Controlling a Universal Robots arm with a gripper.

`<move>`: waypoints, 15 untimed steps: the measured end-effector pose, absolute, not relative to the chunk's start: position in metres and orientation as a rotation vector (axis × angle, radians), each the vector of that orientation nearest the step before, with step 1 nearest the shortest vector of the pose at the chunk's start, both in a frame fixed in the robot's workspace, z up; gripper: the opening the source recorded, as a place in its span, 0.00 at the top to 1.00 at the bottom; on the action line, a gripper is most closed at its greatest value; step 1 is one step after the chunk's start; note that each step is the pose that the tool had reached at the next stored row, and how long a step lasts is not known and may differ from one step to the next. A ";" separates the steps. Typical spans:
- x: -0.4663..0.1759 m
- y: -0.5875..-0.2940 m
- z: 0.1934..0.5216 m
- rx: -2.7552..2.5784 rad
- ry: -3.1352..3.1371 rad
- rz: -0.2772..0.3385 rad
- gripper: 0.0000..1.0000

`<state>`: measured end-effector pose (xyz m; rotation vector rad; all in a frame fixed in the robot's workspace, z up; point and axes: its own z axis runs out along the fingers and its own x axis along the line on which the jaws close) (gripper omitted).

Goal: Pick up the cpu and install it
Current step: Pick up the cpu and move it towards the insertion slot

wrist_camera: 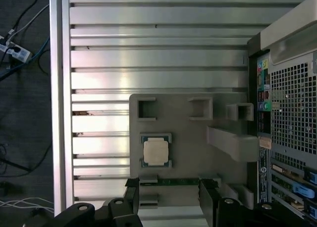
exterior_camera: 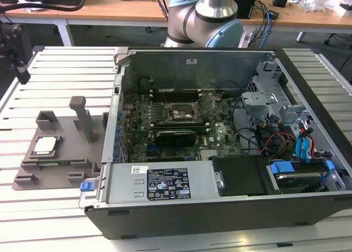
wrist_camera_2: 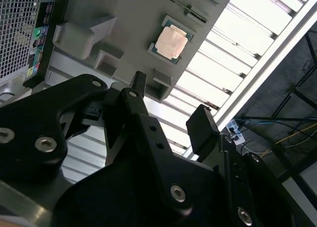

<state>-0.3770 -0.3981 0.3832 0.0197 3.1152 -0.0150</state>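
Print on the power-supply label is illegible.

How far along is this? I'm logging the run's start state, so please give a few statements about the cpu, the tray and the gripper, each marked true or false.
1. The cpu lies on the grey tray. True.
2. The gripper is shut on the cpu. False: it is open, holds nothing and is apart from the cpu.
3. The tray stands inside the computer case. False: it lies on the slatted table beside the case, at the exterior view's left.
4. The cpu's shiny metal top faces up. True.
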 end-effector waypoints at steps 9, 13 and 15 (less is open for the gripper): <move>-0.377 -0.398 0.376 0.020 3.115 -0.015 0.40; -0.377 -0.398 0.374 0.020 3.115 -0.015 0.40; -0.377 -0.398 0.372 0.020 3.115 -0.015 0.40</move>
